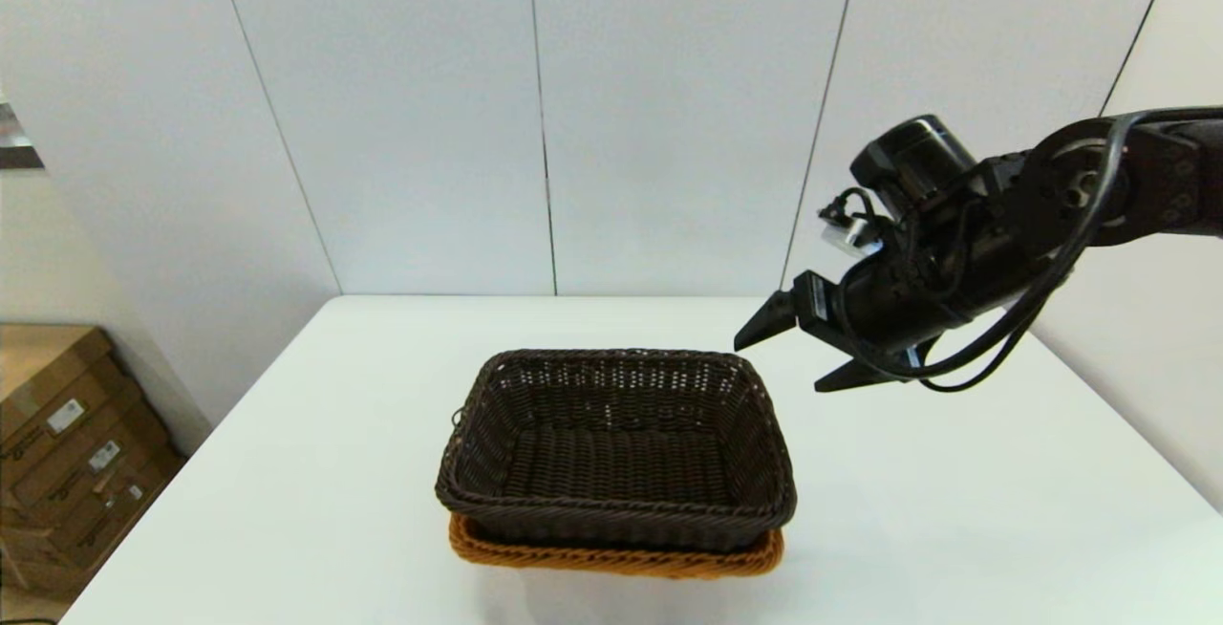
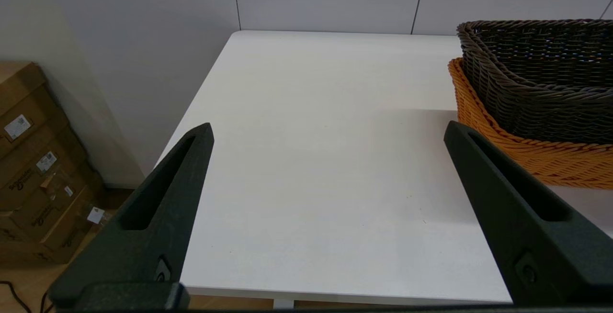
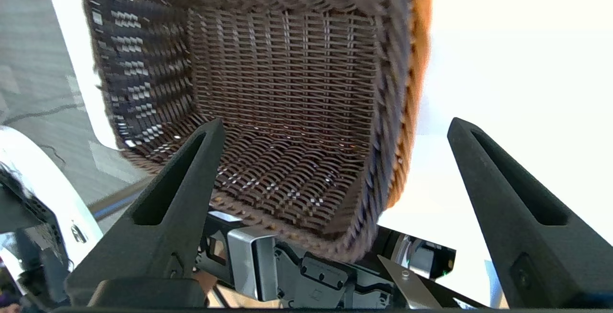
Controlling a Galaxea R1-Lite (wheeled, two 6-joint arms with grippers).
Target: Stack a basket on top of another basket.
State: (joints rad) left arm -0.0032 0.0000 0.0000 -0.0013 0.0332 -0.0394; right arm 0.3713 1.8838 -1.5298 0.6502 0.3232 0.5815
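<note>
The dark brown basket sits nested on the orange-tan basket near the table's front middle; only the tan rim shows under it in the head view. Both also appear in the left wrist view, dark basket inside tan basket. My right gripper hangs open in the air above and to the right of the baskets, holding nothing. Its wrist view looks down into the dark basket, with a strip of the tan basket along one side. My left gripper is open over bare table, left of the baskets.
The white table runs back to a panelled wall. Cardboard boxes are stacked on the floor beyond the table's left edge. In the right wrist view, parts of the robot's body show past the dark basket.
</note>
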